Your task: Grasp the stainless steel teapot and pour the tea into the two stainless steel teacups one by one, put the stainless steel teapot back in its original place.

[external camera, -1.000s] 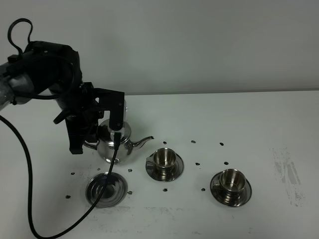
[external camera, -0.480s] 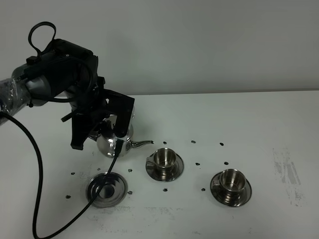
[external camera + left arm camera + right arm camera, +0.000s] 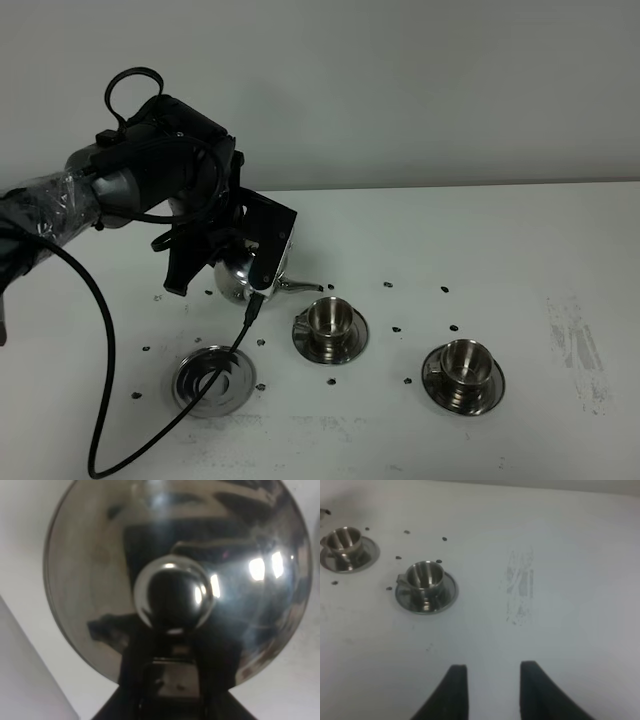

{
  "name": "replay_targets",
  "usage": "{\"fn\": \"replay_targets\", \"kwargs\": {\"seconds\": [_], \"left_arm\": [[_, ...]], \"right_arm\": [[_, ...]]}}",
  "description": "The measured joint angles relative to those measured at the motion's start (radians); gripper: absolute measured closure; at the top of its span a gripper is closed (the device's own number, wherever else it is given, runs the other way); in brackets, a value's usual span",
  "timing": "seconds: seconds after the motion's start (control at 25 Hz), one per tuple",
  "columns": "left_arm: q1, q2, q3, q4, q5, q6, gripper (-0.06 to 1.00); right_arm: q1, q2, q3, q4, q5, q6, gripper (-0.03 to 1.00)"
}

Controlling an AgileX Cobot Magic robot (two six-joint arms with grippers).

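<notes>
The left arm has swung toward the middle over the last second, carrying the teapot off the back of the table and toward the near cup; the spout tip, which was already close to that cup, now sits just beside its rim on the back-left side; the pot looks clear of the table. The left gripper is clamped on the teapot's handle; in the left wrist view the lid and its knob fill the frame, so I judge the grip firm and the lid seated. This reads to me as the end of the approach, with the first pour next and the tilt already begun.

Room is good; the far cup stands well apart to the right, with bare table between and beyond. The empty saucer waits in front for the return; the arm's cable hangs across it, which I would watch when setting down. The right gripper hovers over bare table near the far cup, jaws drawn narrow with nothing between them, well out of the way.
</notes>
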Motion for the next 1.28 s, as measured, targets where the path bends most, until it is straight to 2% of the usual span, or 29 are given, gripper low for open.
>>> {"fn": "replay_targets", "kwargs": {"seconds": [0.28, 0.6, 0.92, 1.28], "left_arm": [[-0.02, 0.0, 0.0, 0.083, -0.019, 0.032, 0.74], [-0.028, 0.0, 0.0, 0.105, -0.048, 0.073, 0.74], [-0.041, 0.006, 0.0, 0.172, -0.079, 0.081, 0.74], [-0.046, 0.034, 0.0, 0.186, -0.102, 0.103, 0.74]], "right_arm": [[0.0, 0.0, 0.0, 0.0, 0.0, 0.0, 0.72], [0.0, 0.0, 0.0, 0.0, 0.0, 0.001, 0.72], [0.0, 0.0, 0.0, 0.0, 0.0, 0.001, 0.72], [0.0, 0.0, 0.0, 0.0, 0.0, 0.0, 0.72]]}}
